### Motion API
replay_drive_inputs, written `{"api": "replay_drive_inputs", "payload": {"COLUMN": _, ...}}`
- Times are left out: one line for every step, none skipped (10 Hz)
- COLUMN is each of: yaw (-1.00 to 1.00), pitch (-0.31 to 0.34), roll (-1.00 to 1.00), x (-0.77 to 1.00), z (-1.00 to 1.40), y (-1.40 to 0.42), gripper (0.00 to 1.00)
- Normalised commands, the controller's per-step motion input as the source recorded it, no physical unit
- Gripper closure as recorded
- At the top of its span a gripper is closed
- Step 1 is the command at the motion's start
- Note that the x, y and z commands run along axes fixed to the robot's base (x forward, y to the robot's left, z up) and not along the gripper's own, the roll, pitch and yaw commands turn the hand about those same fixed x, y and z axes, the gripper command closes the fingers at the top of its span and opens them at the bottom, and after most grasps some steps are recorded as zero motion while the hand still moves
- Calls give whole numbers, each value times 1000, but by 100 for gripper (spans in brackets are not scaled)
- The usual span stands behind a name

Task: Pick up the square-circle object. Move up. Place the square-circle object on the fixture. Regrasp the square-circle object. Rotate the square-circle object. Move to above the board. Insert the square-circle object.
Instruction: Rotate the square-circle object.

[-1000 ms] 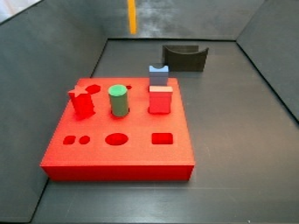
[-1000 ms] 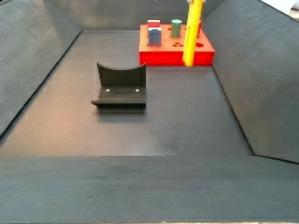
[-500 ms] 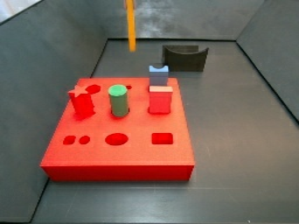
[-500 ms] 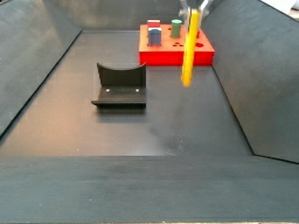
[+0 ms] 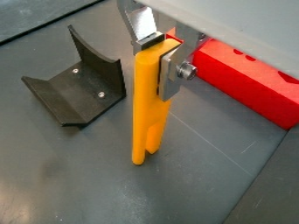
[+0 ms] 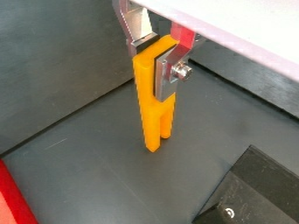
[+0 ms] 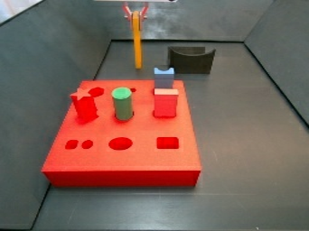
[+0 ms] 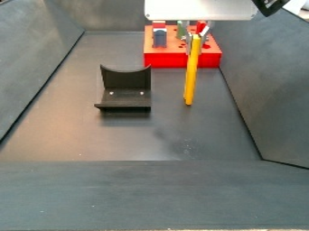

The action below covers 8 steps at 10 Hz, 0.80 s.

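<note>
**Rod gripped upright between fixture and board**

Silver plates of the tool point(image 5: 156, 54) are clamped on the top end of the square-circle object point(image 5: 149, 109), a long slim yellow-orange rod of smooth matte plastic. It hangs upright with its lower end close over the dark floor point(image 8: 133, 153); whether it touches, I cannot tell.

Both wrist views show the grip up close: flat metal fingers point(image 6: 138, 24) pressed against opposite faces of the rod point(image 6: 156, 103), with a screw head on one plate. They also show that the rod's lower stretch is split into two prongs, which the side views are too far off to reveal.

A wrist view catches the fixture point(image 5: 75, 80) near the rod, a dark bracket with a curved, U-shaped wall and screws in its faces, and a corner of the board point(image 5: 250, 80) on the other side, glossy bright red.

Side views give the layout instead. The rod point(image 8: 190, 72) stands between the fixture point(image 8: 122, 88) and the board point(image 8: 182, 54), apart from both. Only a side view shows the board's point(image 7: 121, 153) top: a red star-shaped peg point(image 7: 83, 104), a green cylinder point(image 7: 122, 103), a red square peg point(image 7: 165, 101), and shaped holes in front of them. A small blue-grey block point(image 7: 164, 76) stands on the board near its back edge.
</note>
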Motion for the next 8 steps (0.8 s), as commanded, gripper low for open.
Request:
{"api": "replay_drive_inputs", "payload": {"yaw": -28, "pitch": -20, "roll": 30, "x": -13, "z": -231, "y": 18, "gripper": 100}}
{"api": "replay_drive_inputs", "payload": {"yaw": -28, "pitch": -19, "roll": 30, "x": -20, "z": -233, "y": 18, "gripper": 100}}
{"api": "replay_drive_inputs", "payload": {"yaw": -27, "pitch": -19, "roll": 30, "x": -17, "z": -232, "y": 19, "gripper": 100}}
{"api": "replay_drive_inputs", "payload": {"yaw": -27, "pitch": -20, "roll": 30, "x": -14, "z": -231, "y": 20, "gripper": 100}}
{"api": "replay_drive_inputs", "payload": {"yaw": -27, "pitch": -20, "roll": 30, "x": -14, "z": -231, "y": 19, "gripper": 100}}
{"api": "replay_drive_inputs", "payload": {"yaw": -28, "pitch": -20, "roll": 30, "x": -14, "z": -231, "y": 19, "gripper": 100}}
{"api": "replay_drive_inputs", "payload": {"yaw": -28, "pitch": -20, "roll": 30, "x": -14, "z": -230, "y": 19, "gripper": 100}}
{"api": "replay_drive_inputs", "payload": {"yaw": -28, "pitch": -20, "roll": 30, "x": -14, "z": -230, "y": 18, "gripper": 100}}
